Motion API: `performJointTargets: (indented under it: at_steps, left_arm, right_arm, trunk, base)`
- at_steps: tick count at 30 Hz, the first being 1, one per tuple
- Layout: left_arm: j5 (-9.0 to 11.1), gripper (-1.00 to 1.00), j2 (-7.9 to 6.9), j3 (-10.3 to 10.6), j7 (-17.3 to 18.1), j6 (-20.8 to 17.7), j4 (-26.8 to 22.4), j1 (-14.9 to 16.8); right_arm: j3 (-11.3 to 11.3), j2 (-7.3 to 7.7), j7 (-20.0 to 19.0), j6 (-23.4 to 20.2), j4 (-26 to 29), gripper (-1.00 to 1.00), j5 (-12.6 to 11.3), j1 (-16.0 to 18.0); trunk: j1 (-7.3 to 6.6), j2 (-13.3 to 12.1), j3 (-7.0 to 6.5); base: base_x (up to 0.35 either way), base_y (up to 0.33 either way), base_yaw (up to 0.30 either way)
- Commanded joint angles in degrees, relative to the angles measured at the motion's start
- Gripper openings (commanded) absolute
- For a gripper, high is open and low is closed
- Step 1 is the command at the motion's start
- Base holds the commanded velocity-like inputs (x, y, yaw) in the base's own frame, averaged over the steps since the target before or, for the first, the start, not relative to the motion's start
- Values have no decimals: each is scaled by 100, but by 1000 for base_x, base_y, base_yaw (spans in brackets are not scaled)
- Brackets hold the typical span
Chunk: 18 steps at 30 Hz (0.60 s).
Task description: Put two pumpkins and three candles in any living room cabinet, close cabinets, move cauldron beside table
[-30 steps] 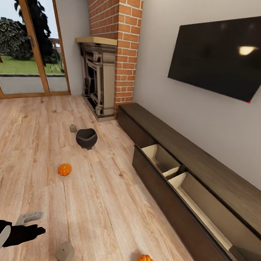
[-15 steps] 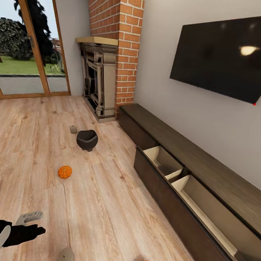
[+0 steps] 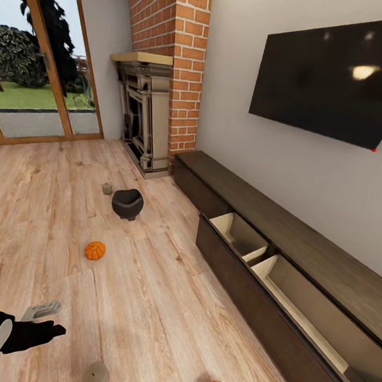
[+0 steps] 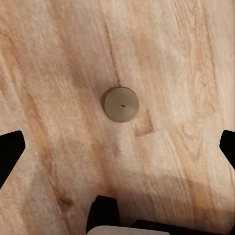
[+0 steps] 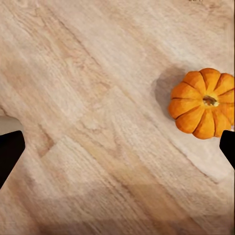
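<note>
My left gripper (image 4: 117, 152) hangs open above one beige candle (image 4: 120, 104) that stands on the wood floor (image 3: 95, 377). My right gripper (image 5: 117, 149) is open too, with an orange pumpkin (image 5: 203, 103) lying beside one of its fingers (image 5: 227, 147), not between them. Further off a second pumpkin (image 3: 94, 250) sits on the floor. Beyond it stands the dark cauldron (image 3: 127, 202) with another candle (image 3: 107, 188) close by. The long brown cabinet (image 3: 246, 280) runs along the right wall, its front pulled open on pale compartments. The table is out of view.
A brick chimney with a fireplace (image 3: 143, 114) stands at the far end of the cabinet. Glass doors (image 3: 37, 78) fill the far left wall and a television (image 3: 328, 76) hangs above the cabinet. Open wood floor (image 3: 155, 294) lies between me and the cauldron.
The whole view has shifted slightly, so the near pumpkin and candle sit lower at the picture's edge. My left gripper has moved up a little in view. Nothing was taken hold of.
</note>
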<state>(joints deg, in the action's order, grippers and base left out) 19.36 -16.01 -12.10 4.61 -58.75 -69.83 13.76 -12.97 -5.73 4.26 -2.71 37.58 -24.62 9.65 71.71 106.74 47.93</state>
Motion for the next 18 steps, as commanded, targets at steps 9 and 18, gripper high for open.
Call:
performJointTargets:
  at_steps: [9, 18]
  left_arm:
    - [-38, 100, 14, -30, 48, -48, -37, 4]
    - [-36, 100, 22, -14, 48, -64, -674, 10]
  right_arm:
    - [1187, 352, -444, -34, 6, 100, -109, 1]
    - [1395, 364, -841, -36, -20, 100, -113, 2]
  trunk:
    - [198, 365, 167]
    - [395, 726, 329]
  base:
    - [0, 0, 0]
    - [0, 0, 0]
